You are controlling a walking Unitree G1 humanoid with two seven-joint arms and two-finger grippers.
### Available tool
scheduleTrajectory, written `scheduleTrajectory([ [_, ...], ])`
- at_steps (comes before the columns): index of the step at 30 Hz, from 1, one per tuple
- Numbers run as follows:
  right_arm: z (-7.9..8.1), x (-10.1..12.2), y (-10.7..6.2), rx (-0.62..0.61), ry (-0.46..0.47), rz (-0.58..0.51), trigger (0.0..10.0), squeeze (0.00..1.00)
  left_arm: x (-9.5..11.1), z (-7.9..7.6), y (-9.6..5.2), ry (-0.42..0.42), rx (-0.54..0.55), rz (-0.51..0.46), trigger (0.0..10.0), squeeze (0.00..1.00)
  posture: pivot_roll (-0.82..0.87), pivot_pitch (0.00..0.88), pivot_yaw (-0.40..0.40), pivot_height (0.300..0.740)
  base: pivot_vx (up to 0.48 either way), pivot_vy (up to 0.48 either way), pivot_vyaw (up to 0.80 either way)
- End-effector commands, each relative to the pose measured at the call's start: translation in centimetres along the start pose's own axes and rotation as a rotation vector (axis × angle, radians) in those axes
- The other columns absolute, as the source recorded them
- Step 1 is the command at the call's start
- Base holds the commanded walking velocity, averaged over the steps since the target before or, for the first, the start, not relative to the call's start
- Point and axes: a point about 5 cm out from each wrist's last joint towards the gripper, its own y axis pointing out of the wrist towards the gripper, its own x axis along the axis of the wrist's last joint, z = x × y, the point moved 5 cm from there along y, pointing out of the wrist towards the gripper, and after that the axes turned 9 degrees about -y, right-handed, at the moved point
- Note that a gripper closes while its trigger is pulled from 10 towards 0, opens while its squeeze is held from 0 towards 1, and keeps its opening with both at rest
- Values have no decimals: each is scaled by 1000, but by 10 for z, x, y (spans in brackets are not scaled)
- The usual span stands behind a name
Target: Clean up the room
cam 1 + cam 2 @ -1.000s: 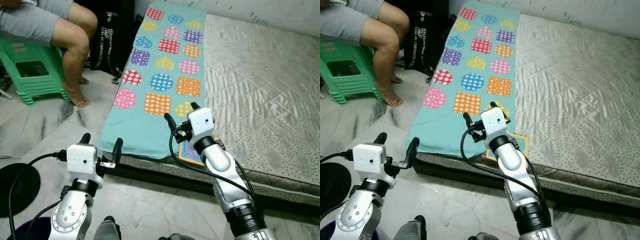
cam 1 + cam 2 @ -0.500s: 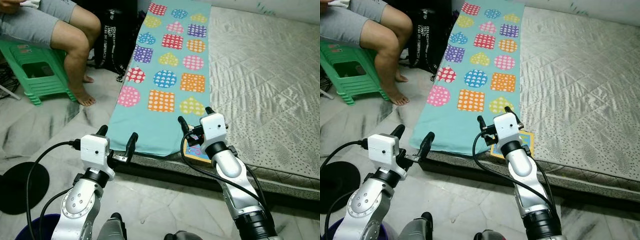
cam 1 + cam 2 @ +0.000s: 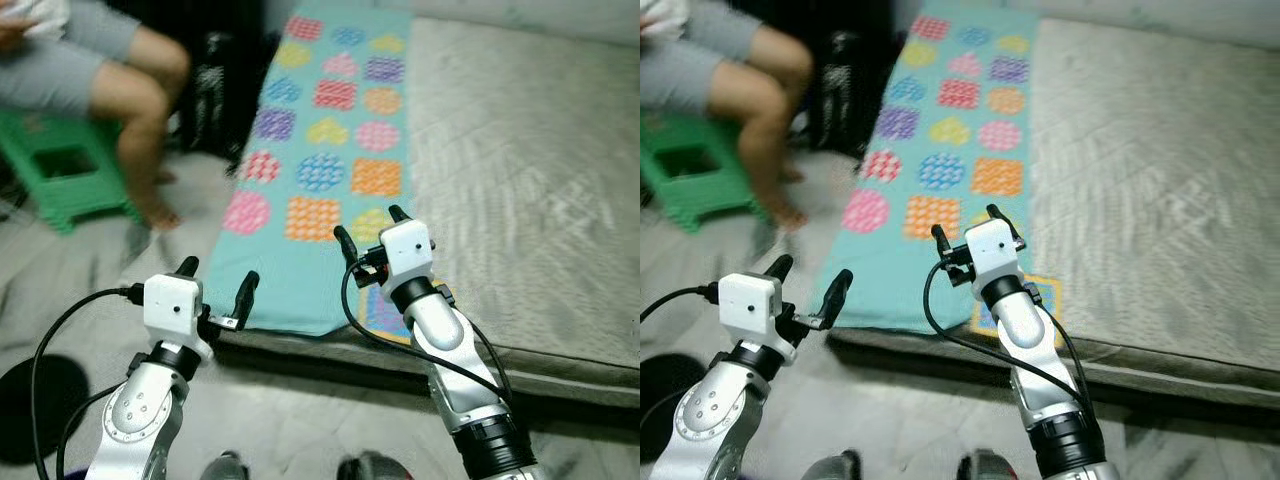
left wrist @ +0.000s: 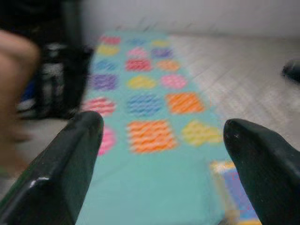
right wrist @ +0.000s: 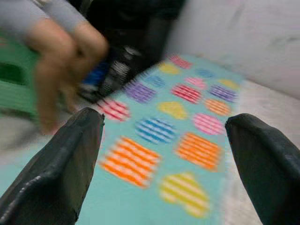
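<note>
Booklet [image 3: 385, 310] on mattress [image 3: 520, 190], mostly hidden behind right end effector [image 3: 368, 229].

Both arms raised forward; left claw [image 3: 216, 284], right claw [image 3: 368, 224] spread wide.

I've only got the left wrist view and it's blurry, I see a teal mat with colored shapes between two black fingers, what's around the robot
Observer: The teal mat lies along the edge of a grey quilted mattress on the floor.
Operator: Where's the right gripper?
Observer: The right gripper is open, over the mat's near end, beside a small colorful book on the mattress edge.
Operator: And my left gripper?
Observer: The left gripper is open, at the mat's near left corner, holding nothing.
Operator: Anyone nearby?
Observer: A person sits on a green stool to the robot's left.
</note>
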Motion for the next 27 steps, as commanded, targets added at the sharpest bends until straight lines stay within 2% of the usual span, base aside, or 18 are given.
scheduleTrajectory([
  [1, 4, 1, 1, 3, 17, 0, 10000, 0, -2, 6, -6, 19, 19, 17, 10000, 0, 135, 215, -64, 740, 352, 0, 0],
  [4, 3, 0, 1, 2, 14, -1, 10000, 0, -3, 6, -5, 15, 22, 21, 10000, 0, 130, 217, -64, 740, 325, 0, 0],
  [13, -3, -5, -3, -9, 2, 13, 10000, 0, -7, 15, -2, 9, 90, 32, 10000, 0, 119, 219, -64, 740, 0, 0, 0],
  [22, -5, -6, -2, -22, 6, 18, 10000, 0, -9, 10, 1, 23, 58, 44, 10000, 0, 103, 215, -56, 740, 0, 0, -715],
  [27, -5, -6, -3, -20, -1, 19, 10000, 0, -9, 7, 3, 9, 47, 43, 10000, 0, 102, 216, -56, 740, 0, 0, 0],
])
